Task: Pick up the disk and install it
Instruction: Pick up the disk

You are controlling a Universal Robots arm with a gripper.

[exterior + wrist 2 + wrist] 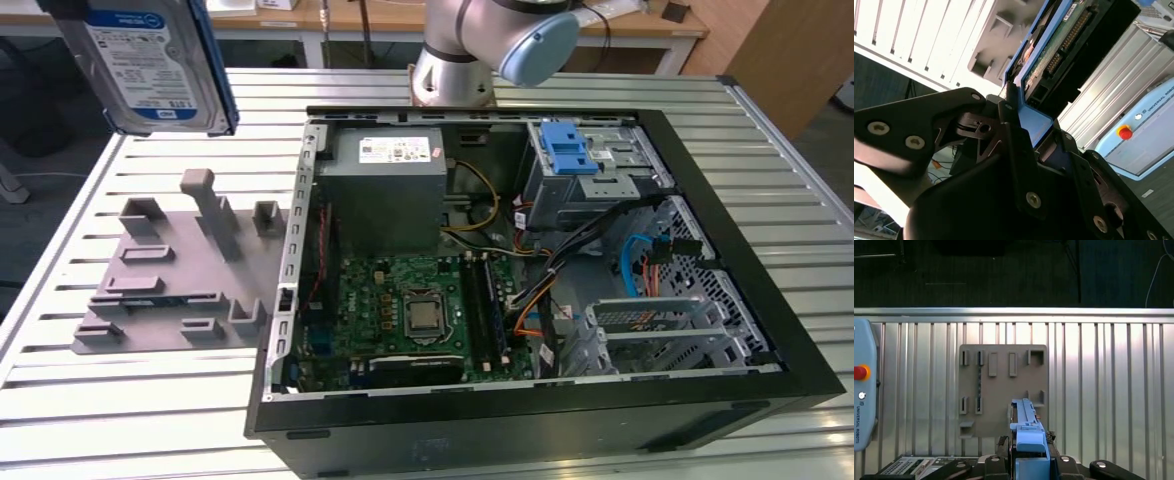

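The hand (pixel 1033 127) pinches the disk (pixel 150 62) by its blue bracket, seemingly edge-down. It holds the disk aloft at the exterior view's upper left, clear of the grey rack (pixel 174 275) on the tabletop (pixel 80 420).

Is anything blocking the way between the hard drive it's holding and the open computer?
Nothing visible does. The disk hangs in open air, clamped in the gripper, and the computer case lies open on top.

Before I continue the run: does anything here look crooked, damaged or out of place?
Nothing stands out. The tool holds the disk by its blue bracket, in the air over the grey holder plate. The open computer case lies flat on the table.
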